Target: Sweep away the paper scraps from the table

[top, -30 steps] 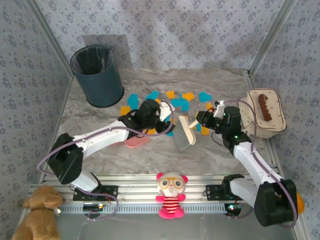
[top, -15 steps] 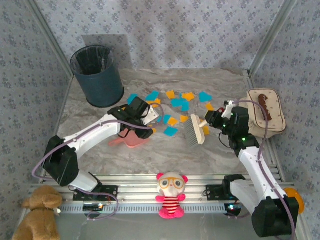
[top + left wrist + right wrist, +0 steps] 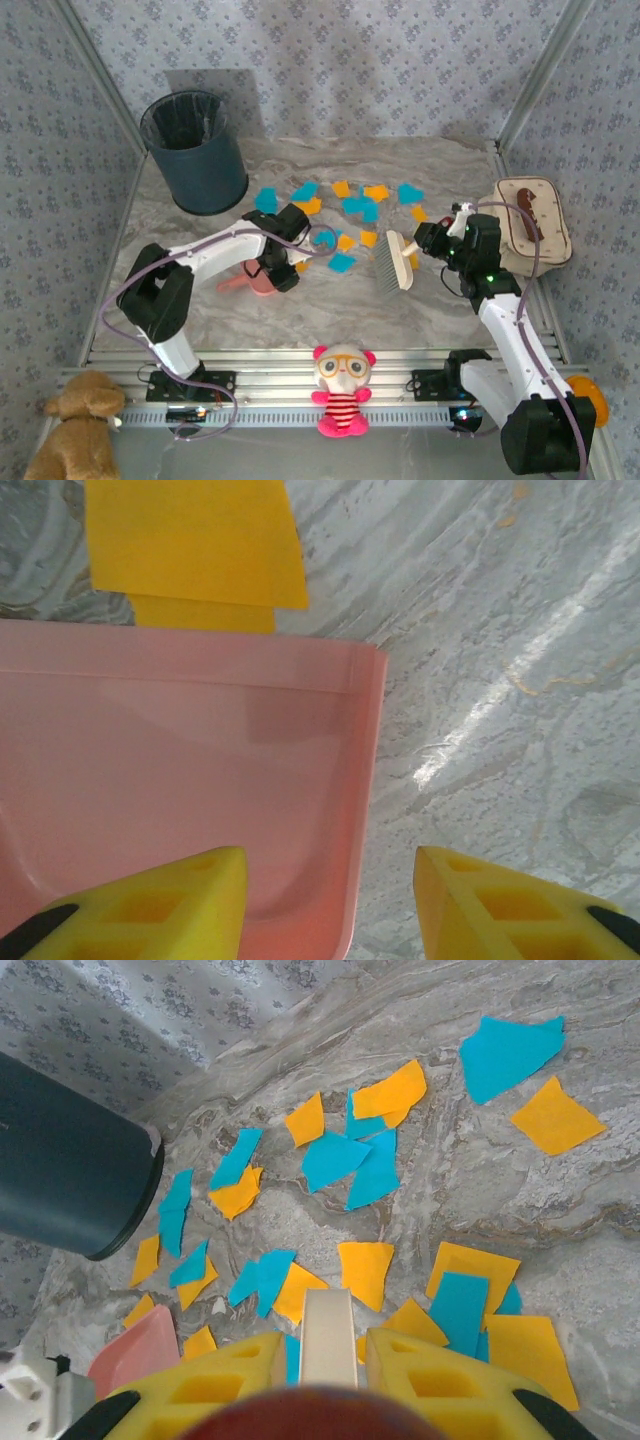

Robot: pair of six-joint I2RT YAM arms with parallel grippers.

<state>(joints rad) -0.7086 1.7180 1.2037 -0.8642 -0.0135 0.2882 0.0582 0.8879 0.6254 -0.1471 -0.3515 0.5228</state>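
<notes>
From here the bench point(image 3: 520, 680) looks smooth, marble-patterned and softly shiny (light streaks glint off it). The paper scraps point(image 3: 365, 1270) are flat matt paper, the pink dustpan point(image 3: 180, 780) is smooth, faintly glossy plastic, and the brush point(image 3: 328, 1335) has a smooth cream handle.

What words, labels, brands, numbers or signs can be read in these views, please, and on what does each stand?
None: no readable text anywhere.
The bin, pink dustpan, brush, paper scraps and plush toy carry no lettering.
The beige pouch bears a brown shape, not letters.
</notes>
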